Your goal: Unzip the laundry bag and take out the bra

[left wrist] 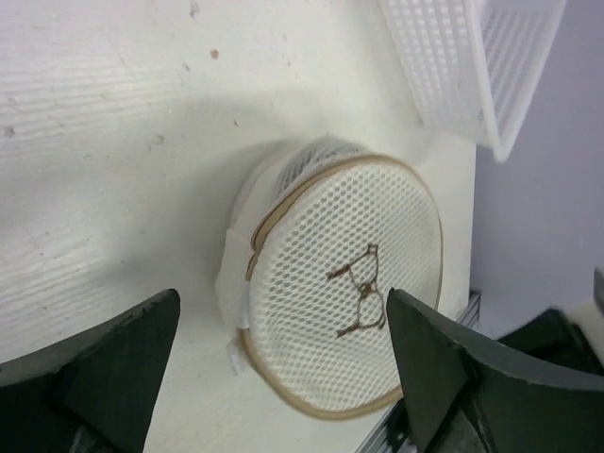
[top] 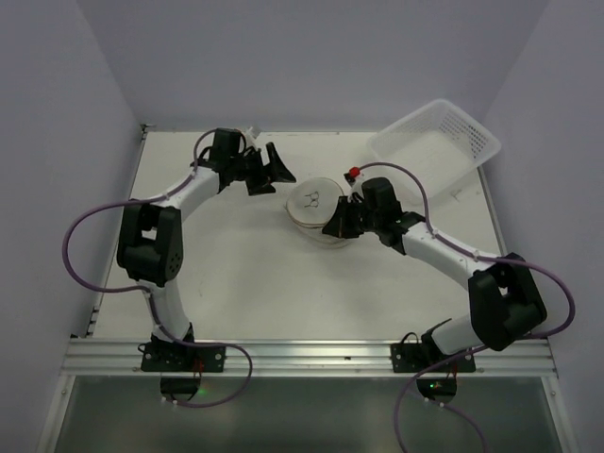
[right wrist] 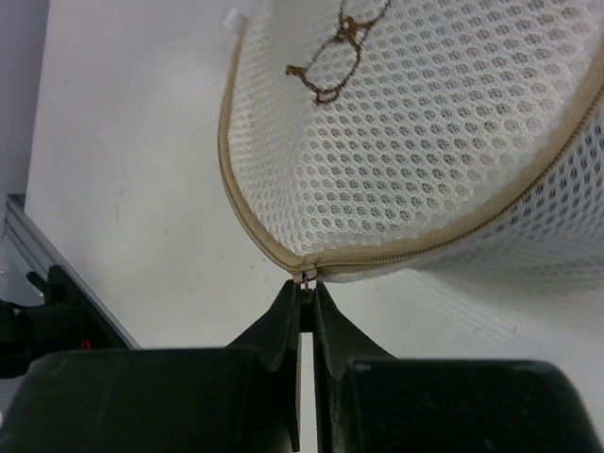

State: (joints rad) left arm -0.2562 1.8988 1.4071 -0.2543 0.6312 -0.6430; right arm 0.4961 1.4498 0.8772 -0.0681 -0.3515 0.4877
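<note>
I find the laundry bag (top: 314, 209) standing puffed out, lid up, between both arms. My right gripper (right wrist: 304, 300) is pinched shut on the zipper pull (right wrist: 304, 275) at the bag's near rim. The closed teeth curve away along the tan rim, so I judge the pull must follow that arc. My left gripper (top: 276, 172) stands spread at the bag's far-left, apart from it. The basket (top: 472, 127) sits beyond the bag's far-right. The bra is unseen, presumably inside.
</note>
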